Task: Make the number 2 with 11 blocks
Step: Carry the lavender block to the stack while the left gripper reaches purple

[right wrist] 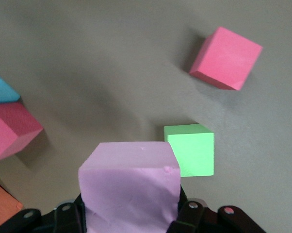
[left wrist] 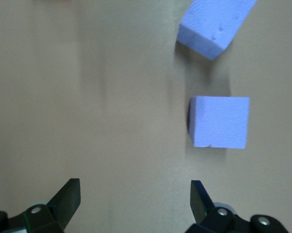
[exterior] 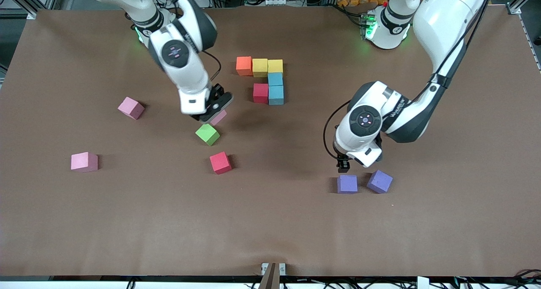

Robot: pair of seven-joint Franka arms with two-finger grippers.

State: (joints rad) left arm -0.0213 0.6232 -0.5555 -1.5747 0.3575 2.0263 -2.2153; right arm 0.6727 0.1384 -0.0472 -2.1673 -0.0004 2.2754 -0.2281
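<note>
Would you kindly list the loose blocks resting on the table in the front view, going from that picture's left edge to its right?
Pink block → pink block → green block → red block → purple block → purple block.

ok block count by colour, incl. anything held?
orange block: 1
yellow blocks: 2
light blue blocks: 2
red blocks: 2
green block: 1
purple blocks: 2
pink blocks: 3, two on the table, one in the right gripper
Total: 13
</note>
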